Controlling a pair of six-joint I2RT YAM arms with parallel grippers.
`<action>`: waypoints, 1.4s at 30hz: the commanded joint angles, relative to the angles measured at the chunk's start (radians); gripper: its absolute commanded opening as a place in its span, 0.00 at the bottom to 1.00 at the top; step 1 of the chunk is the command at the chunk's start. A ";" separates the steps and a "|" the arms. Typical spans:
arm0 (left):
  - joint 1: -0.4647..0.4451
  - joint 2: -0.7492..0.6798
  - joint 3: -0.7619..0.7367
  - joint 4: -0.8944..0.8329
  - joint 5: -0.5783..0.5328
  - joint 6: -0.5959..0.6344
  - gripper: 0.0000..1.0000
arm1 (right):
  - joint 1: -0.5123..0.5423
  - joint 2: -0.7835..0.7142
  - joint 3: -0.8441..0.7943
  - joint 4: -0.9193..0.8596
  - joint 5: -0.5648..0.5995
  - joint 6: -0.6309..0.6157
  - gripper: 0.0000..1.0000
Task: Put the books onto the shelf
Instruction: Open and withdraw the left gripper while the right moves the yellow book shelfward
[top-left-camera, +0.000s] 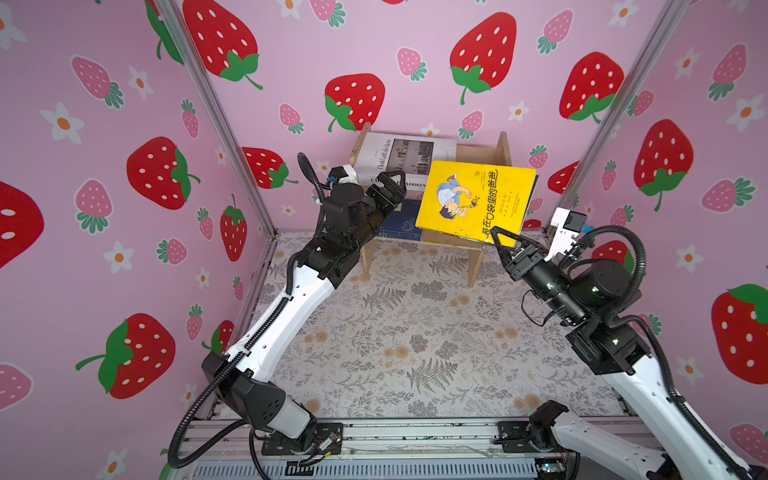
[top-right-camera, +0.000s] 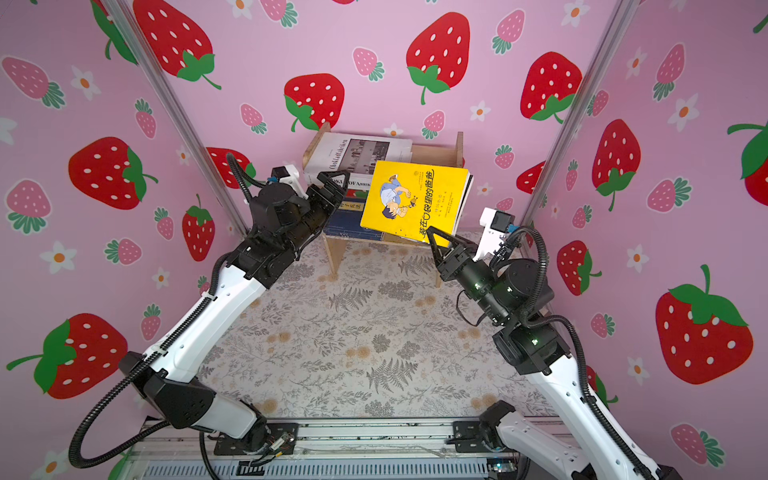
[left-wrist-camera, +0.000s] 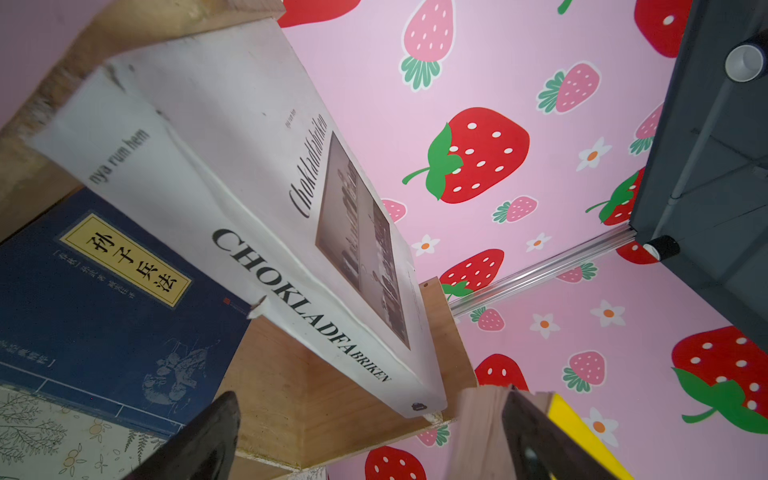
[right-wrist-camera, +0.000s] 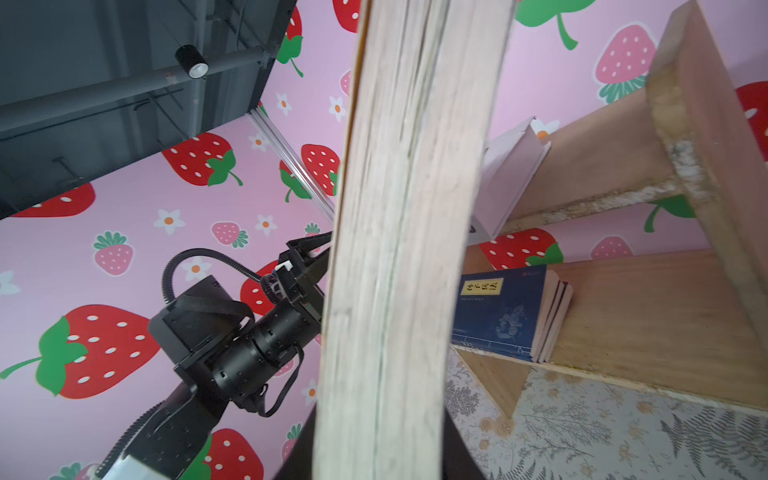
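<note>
two arms reach toward the shelf, which stands at the back of the floral table. the right gripper is clamped on the lower corner of the yellow book, which it holds tilted, cover up, in front of the shelf's right half. the right wrist view shows a thick block of page edges between the jaws. the left gripper has its jaws spread wide and grips nothing. it sits just in front of the spine of the white book, which lies flat on the left of the upper tier. navy books lie stacked flat on the lower tier.
</note>
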 joint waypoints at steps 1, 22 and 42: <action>0.011 0.016 0.029 0.065 0.033 0.008 0.99 | 0.001 -0.040 0.058 0.235 -0.028 0.018 0.00; 0.066 0.140 0.122 0.194 0.103 -0.065 0.99 | 0.001 0.091 0.089 0.297 0.129 -0.135 0.00; 0.096 0.054 -0.020 0.285 0.101 -0.102 0.99 | -0.002 0.170 0.079 0.351 0.240 -0.291 0.00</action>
